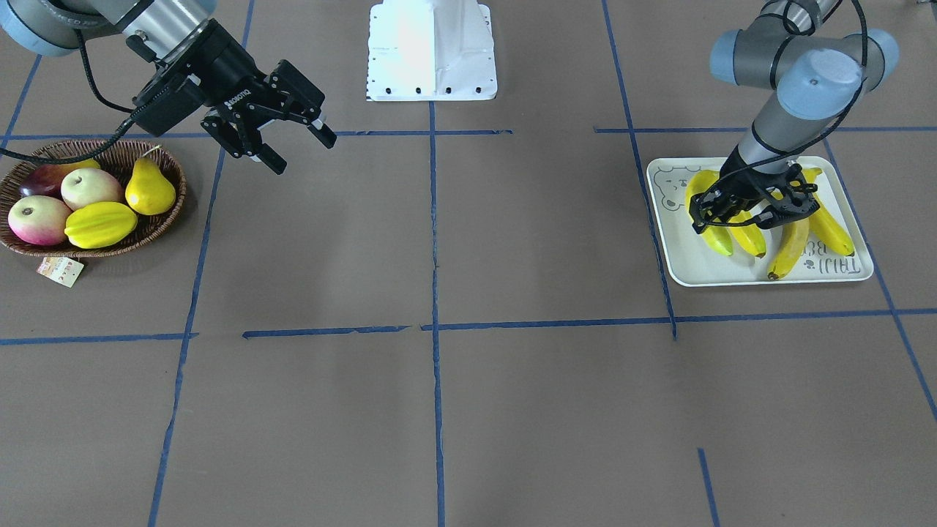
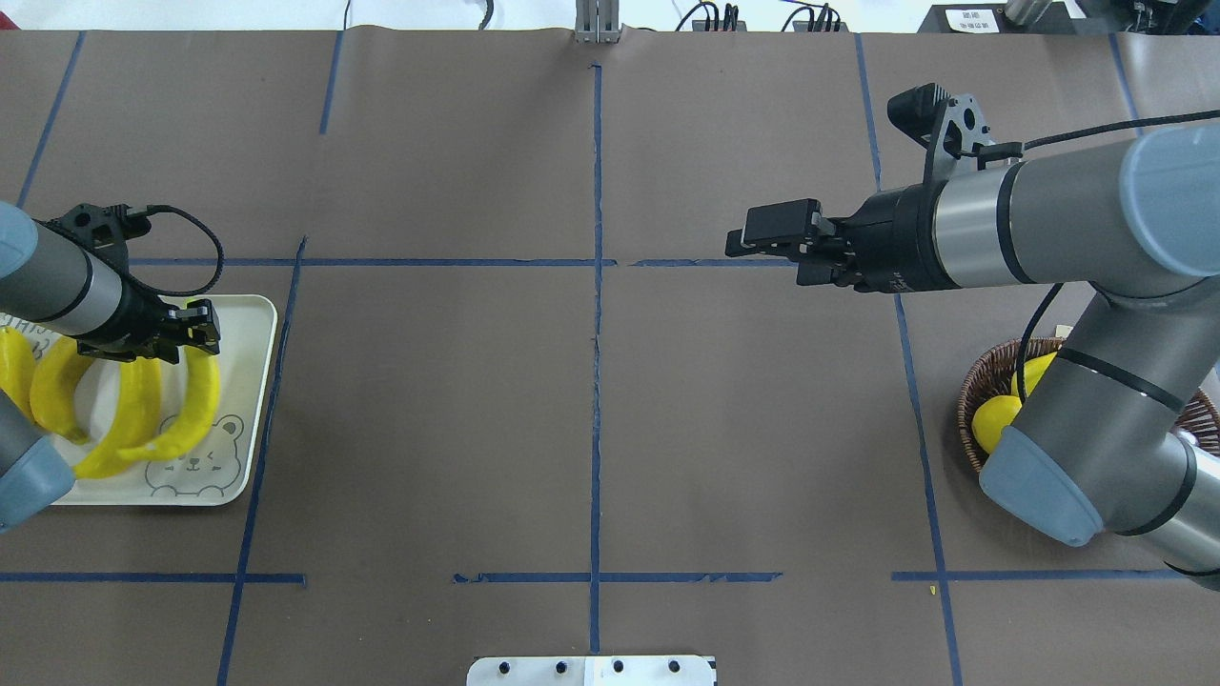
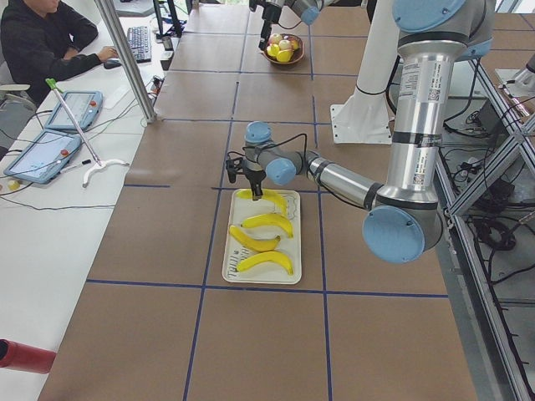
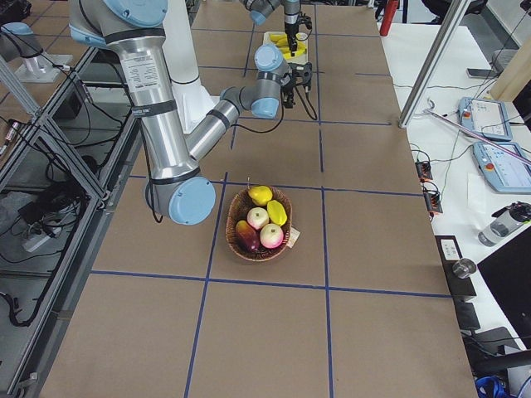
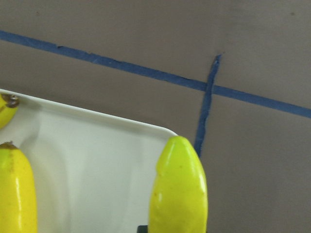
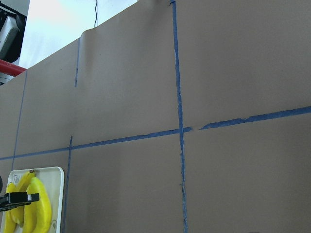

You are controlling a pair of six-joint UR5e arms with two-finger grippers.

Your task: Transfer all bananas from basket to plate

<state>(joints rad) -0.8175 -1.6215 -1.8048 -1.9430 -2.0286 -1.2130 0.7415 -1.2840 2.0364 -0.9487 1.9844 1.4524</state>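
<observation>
Brown paper crossed with blue tape (image 1: pixel 433 219) covers the table (image 1: pixel 542 410), and three of the four bananas (image 1: pixel 790 245) lie side by side on the plate (image 1: pixel 681 256), a pale tray printed with a bear face. The left gripper (image 1: pixel 754 212) hangs low over them. The front-facing view shows its jaws holding the fourth banana by its upper end, while the overhead view shows it only side-on, above the upper end of the banana nearest the table's middle. The left wrist camera adds a greenish banana tip reaching the plate's rounded corner, with two more banana ends at its left edge. At the other end the right gripper (image 1: pixel 301 150) is held tilted in the air, jaws wide open and empty, some way from the basket (image 1: pixel 157 228) toward the table's middle. The overhead view hides most of that wicker basket behind the right arm (image 2: pixel 1096 410). The front-facing and right side views show it whole, holding a yellow pear (image 1: pixel 150 190), a starfruit (image 1: pixel 101 225), two pink-and-cream apples (image 1: pixel 89 188) and a dark red fruit (image 1: pixel 40 178), with a paper tag (image 1: pixel 61 270) lying by the rim. The right wrist camera catches the plate and bananas small in its lower left corner. Only the left side view shows a person (image 3: pixel 38 38) seated at a desk with tablets (image 3: pixel 73 109)
</observation>
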